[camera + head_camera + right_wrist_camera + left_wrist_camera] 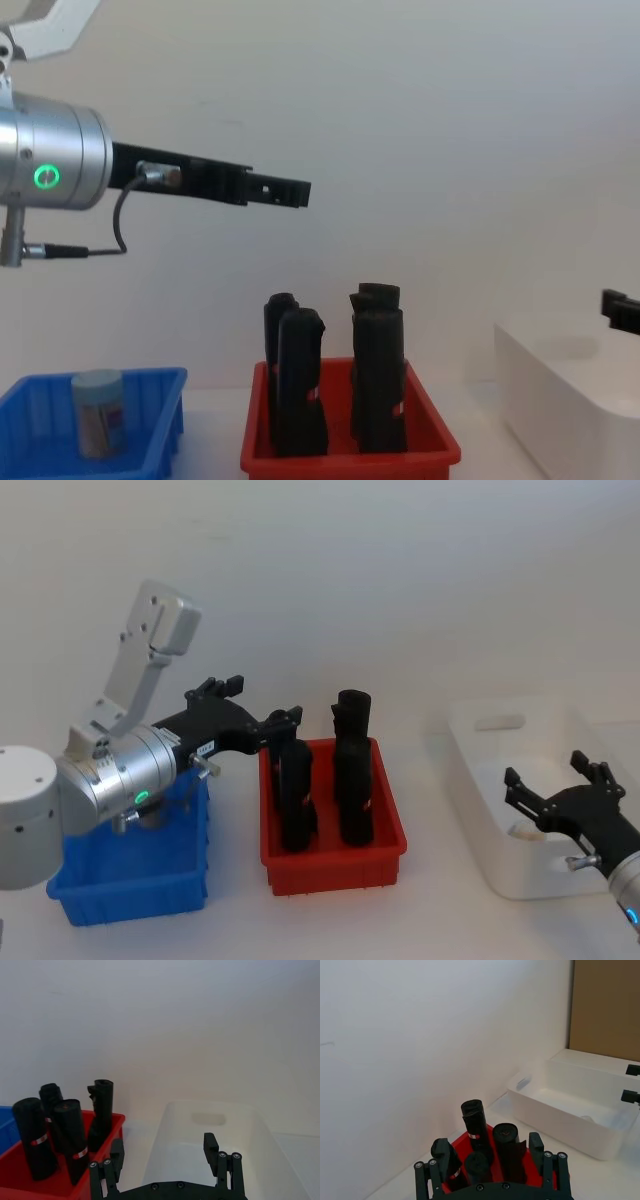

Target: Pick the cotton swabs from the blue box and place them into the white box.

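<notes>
Your left pincer point(262, 702) hangs spread and empty, high over the tall black rolls point(352, 770) in the red bin point(335, 865), likely raised to clear them. One cotton swabs jar point(100, 412) stands in the blue box point(160, 378) beside. Right pincer point(548, 775), spread and empty, moves over the white box point(520, 875).

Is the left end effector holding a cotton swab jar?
No, the left end effector hangs empty above the red bin; the cotton swabs sit in the blue box.
</notes>
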Robot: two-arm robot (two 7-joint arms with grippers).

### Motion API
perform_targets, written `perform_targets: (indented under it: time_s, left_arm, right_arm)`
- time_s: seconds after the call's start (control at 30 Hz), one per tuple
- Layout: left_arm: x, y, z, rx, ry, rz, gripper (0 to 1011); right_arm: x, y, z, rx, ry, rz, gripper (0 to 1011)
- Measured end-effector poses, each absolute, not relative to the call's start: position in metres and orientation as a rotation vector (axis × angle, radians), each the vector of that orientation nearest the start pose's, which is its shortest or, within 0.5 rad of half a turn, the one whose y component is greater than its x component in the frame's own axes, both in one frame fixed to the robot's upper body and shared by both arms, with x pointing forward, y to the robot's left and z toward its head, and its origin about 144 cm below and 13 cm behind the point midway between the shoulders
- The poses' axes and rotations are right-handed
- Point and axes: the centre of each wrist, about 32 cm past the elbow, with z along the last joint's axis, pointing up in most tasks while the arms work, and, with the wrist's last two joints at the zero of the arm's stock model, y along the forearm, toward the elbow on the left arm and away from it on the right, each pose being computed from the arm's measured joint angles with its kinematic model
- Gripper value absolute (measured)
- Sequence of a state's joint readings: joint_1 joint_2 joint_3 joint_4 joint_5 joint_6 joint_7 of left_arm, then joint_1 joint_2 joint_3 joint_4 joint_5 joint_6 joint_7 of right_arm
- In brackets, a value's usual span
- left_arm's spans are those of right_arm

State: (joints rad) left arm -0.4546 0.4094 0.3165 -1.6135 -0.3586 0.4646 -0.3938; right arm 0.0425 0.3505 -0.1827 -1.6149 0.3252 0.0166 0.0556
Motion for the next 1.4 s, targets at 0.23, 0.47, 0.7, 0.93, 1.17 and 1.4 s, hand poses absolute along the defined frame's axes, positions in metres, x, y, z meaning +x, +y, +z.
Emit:
perform_targets:
  time_s: [0.23, 0.47, 0.7, 0.93, 1.17, 1.4]
  left_arm:
    - [0.537, 0.238, 1.282, 0.189, -0.08, 0.965, 1004]
    - [0.528, 0.228, 1.261, 0.168, -0.133, 1.008, 1004]
    - [0.518, 0.218, 1.242, 0.141, -0.18, 1.048, 1004]
    - [0.505, 0.207, 1.222, 0.102, -0.229, 1.089, 1004]
    - [0.495, 0.2, 1.208, 0.071, -0.26, 1.116, 1004]
    - [0.492, 0.198, 1.204, 0.061, -0.268, 1.123, 1004]
  right_arm:
    - [0.452, -0.248, 1.181, 0.01, -0.057, -1.265, 1002]
    - [0.444, -0.238, 1.188, 0.024, -0.072, -1.233, 1001]
    - [0.443, -0.237, 1.188, 0.025, -0.074, -1.229, 1002]
    - [0.443, -0.237, 1.189, 0.026, -0.075, -1.229, 1001]
    - [0.443, -0.237, 1.189, 0.026, -0.075, -1.229, 1002]
    - [0.443, -0.237, 1.189, 0.026, -0.075, -1.23, 1001]
